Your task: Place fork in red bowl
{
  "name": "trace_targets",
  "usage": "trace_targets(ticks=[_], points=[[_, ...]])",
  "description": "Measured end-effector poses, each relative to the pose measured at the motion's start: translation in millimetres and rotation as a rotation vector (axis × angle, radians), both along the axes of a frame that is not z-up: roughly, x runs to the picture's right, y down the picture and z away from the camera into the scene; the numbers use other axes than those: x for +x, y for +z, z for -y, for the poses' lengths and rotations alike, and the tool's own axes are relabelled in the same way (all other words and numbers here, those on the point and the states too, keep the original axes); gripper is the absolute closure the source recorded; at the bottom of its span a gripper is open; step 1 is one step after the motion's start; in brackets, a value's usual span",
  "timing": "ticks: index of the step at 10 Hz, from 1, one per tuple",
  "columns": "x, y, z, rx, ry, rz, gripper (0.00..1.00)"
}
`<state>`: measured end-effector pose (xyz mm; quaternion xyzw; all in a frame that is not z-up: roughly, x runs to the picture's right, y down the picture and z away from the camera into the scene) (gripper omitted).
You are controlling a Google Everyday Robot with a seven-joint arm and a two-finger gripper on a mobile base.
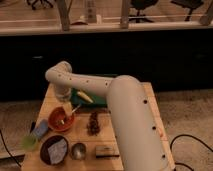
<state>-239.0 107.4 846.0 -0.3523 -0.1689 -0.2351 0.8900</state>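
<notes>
Camera view showed the gripper (63,101) hanging just above the red bowl (52,125), at the left side of the wooden table (85,136), on the end of the big white arm (125,115) that bent down from its elbow over that corner. Its jaws looked spread wide and nothing sat between them, so it was carrying no load. The fork (71,111) lay in the red bowl, head end down inside and the thin pale handle leaning out over the rim toward the upper right. By my read that lean came from the fork being about as long as the bowl is wide, so the rim propped it instead of letting it lie flat. With the jaws apart and the fork resting there, I judged the placing as good as done, with only a clean lift away left. The yellow oblong (84,96) sat on its green tray (96,103) just behind, apart from the action, and the dark bowl (45,150) with its grey cloth (57,150) sat in front, 1 metal cup (77,150) beside it. No brand, label or writing could be read anywhere.
</notes>
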Motion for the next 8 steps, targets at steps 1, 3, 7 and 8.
trace_targets(ticks=[1, 3, 7, 8], points=[[0.0, -0.8, -0.6, 0.000, -0.002, 0.002, 0.20], [-1.0, -2.6, -0.8, 0.007, 0.000, 0.010, 0.20], [-0.8, -3.7, -1.5, 0.016, -0.001, 0.032, 0.20], [-0.8, -3.6, -0.9, 0.016, -0.001, 0.033, 0.20]])
